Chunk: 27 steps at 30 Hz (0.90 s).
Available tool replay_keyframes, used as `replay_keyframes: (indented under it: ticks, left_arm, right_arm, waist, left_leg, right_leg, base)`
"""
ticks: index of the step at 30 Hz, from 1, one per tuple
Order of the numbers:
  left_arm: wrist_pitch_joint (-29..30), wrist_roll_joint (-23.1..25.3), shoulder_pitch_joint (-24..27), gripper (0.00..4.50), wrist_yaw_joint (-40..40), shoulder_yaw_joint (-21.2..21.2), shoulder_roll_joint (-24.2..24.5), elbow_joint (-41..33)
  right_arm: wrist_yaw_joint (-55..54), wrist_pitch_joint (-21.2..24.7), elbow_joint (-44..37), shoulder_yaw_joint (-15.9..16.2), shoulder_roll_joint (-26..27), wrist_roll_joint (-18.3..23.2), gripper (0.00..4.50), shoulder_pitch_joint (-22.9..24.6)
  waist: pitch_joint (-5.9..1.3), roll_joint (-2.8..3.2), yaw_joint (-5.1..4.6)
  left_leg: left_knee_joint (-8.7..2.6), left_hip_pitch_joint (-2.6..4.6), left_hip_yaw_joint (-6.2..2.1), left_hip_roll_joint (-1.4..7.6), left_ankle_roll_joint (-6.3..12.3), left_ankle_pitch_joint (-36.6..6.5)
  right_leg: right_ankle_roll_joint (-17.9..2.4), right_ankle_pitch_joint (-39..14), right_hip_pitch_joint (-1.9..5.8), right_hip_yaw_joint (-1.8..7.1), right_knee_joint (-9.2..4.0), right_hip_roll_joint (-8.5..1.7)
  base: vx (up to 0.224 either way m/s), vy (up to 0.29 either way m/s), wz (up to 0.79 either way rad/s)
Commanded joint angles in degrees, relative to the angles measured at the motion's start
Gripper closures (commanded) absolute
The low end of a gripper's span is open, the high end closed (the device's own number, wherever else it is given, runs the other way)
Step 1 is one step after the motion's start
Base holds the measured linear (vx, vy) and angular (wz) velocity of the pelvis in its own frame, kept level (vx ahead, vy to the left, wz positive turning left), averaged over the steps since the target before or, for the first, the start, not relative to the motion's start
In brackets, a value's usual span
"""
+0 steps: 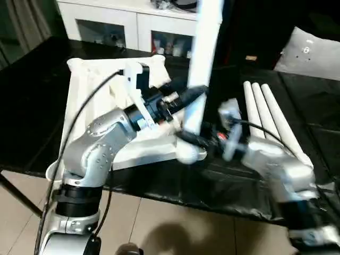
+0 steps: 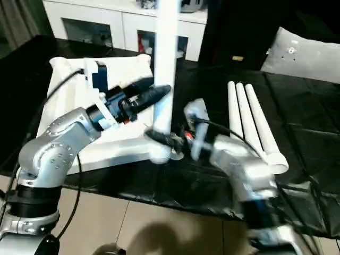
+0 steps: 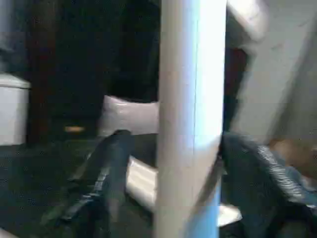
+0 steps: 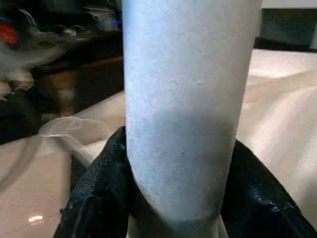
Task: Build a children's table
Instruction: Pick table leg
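The black counter (image 1: 32,106) carries the white plastic table top (image 1: 87,101) at far left, ribbed underside up, with raised corner sockets. Three round tapered legs (image 2: 249,125) lie side by side at right. A fourth smooth white leg (image 1: 204,58) stands upright at the top's near right corner. The right gripper (image 4: 173,198) pinches its base; the left gripper (image 3: 190,173) spreads around it higher up.

A black-covered desk (image 1: 319,101) carries the white table top (image 1: 87,101), lying underside up toward the robot's left; three white legs (image 1: 268,114) lie side by side at the right.
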Motion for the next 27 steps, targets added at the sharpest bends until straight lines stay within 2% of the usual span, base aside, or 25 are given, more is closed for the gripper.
replay_keyframes:
  ticks: [1,2,3,5,7,9,11,13,16,19,23,27]
  left_arm:
    - [-2.09,3.96,0.02,1.05,2.4,-1.44,0.01,1.2]
    - [-3.07,6.21,0.1,0.99,4.72,-3.49,-1.63,0.77]
    - [-3.38,6.71,0.17,0.94,5.51,-4.13,-2.43,0.52]
    - [-3.71,7.06,0.21,0.94,7.24,-4.53,-4.06,0.51]
    - [-3.56,8.18,-0.25,0.94,12.69,-4.67,-8.01,1.87]
    - [-3.61,8.62,-0.54,0.94,13.58,-4.72,-8.49,2.41]
    - [-4.28,9.57,-0.96,1.22,15.07,-4.54,-9.83,3.74]
    - [-4.92,10.18,-1.38,1.29,17.03,-3.55,-11.3,5.11]
    - [-5.21,10.66,-1.59,1.62,17.6,-3.31,-11.38,5.53]
    - [-6.46,11.81,-2.14,1.75,18.7,-2.9,-11.15,6.23]
    - [-7.59,12.99,-2.59,2.13,19.03,-2.88,-10.87,6.97]
    - [-8.31,13.92,-2.83,2.37,19.11,-3.17,-10.7,7.21]
  right_arm:
    - [-2.16,-2.12,-0.13,-0.42,0.59,-0.99,2.59,-0.71]
    - [-3.85,-4.27,0.15,0.44,2.02,-2.77,2.59,-0.76]
    - [-4.6,-5.18,0.39,0.7,2.6,-3.5,2.59,-0.88]
    - [-5.97,-6.16,0.93,0.41,3.84,-4.03,2.59,-1.2]
    - [-9.31,-7.71,2.39,-0.49,6.3,-5.01,2.59,-2.17]
    - [-9.6,-7.91,2.58,-0.38,6.48,-5.25,2.59,-2.36]
    - [-10.14,-8.66,3.16,-0.05,6.92,-5.82,2.59,-2.58]
    - [-11.05,-9.96,4.12,0.07,7.58,-6.89,2.59,-2.63]
    - [-11.48,-10.49,4.5,-0.03,7.79,-7.31,2.59,-2.56]
    - [-11.87,-11.09,5.15,-0.25,7.84,-7.64,2.59,-2.66]
    - [-12.15,-11.64,6.08,-0.43,8.08,-7.83,2.59,-3.16]
    - [-12.08,-12.1,6.99,-0.51,8.51,-8.2,2.59,-3.63]
  waist:
    - [-4.35,0.02,-0.31]
    - [-4.45,0.06,-0.3]
    - [-4.39,-0.26,-0.34]
    - [-4.35,-0.13,-0.4]
    - [-4.25,-0.35,-0.66]
    - [-4.21,-0.45,-0.61]
    - [-4.19,-0.37,-0.53]
    - [-4.24,0.01,-0.64]
    - [-4.39,-0.02,-0.58]
    - [-4.38,-0.08,-0.56]
    - [-4.28,0.03,-0.52]
    - [-4.27,-0.17,-0.55]
  left_leg:
    - [-4.54,0.74,-0.54,2.9,-1.31,-6.84]
    - [-4.5,0.83,-0.52,2.93,-1.35,-6.63]
    - [-4.53,0.73,-0.52,3.04,-1.38,-6.76]
    - [-4.54,0.66,-0.51,2.95,-1.07,-7.05]
    - [-4.55,0.67,-0.44,3.04,-1.08,-7.49]
    - [-4.56,0.69,-0.4,2.97,-0.96,-8.14]
    - [-4.57,0.62,-0.49,2.94,-0.91,-8.01]
    - [-4.56,0.62,-0.53,2.89,-1.03,-7.97]
    - [-4.5,0.64,-0.58,2.92,-0.8,-7.44]
    - [-4.47,0.64,-0.57,2.95,-0.47,-7.08]
    - [-4.58,0.79,-0.6,3.0,-0.51,-8.38]
    - [-4.61,0.76,-0.6,3.02,-0.52,-8.38]
  right_leg:
    - [-7.67,-9.05,3.26,2.98,-4.25,-4.88]
    - [-7.84,-8.52,3.29,2.99,-4.05,-4.95]
    - [-7.95,-8.34,3.28,2.96,-4.12,-5.01]
    - [-8.14,-8.38,3.35,2.99,-4.06,-5.07]
    - [-8.71,-8.93,3.25,3.03,-4.23,-5.18]
    - [-8.15,-10.85,3.27,3.08,-4.46,-5.15]
    - [-7.54,-11.1,3.33,3.09,-4.49,-5.12]
    - [-7.0,-10.34,3.22,3.06,-4.58,-4.97]
    - [-7.79,-8.11,3.27,3.04,-4.29,-4.99]
    - [-8.31,-6.52,3.34,3.04,-4.12,-4.98]
    - [-8.18,-8.63,3.29,3.03,-4.33,-5.12]
    - [-8.37,-8.47,3.27,3.04,-4.28,-5.12]
  base:
    - [0.0,0.0,0.0]
    - [0.0,0.0,0.0]
    - [0.0,0.0,0.0]
    - [0.0,0.0,0.0]
    - [0.0,0.0,0.0]
    - [0.0,0.0,0.0]
    - [0.0,0.0,0.0]
    - [0.0,0.0,0.0]
    - [0.0,0.0,0.0]
    - [0.0,0.0,0.0]
    - [0.0,0.0,0.0]
    - [0.0,0.0,0.0]
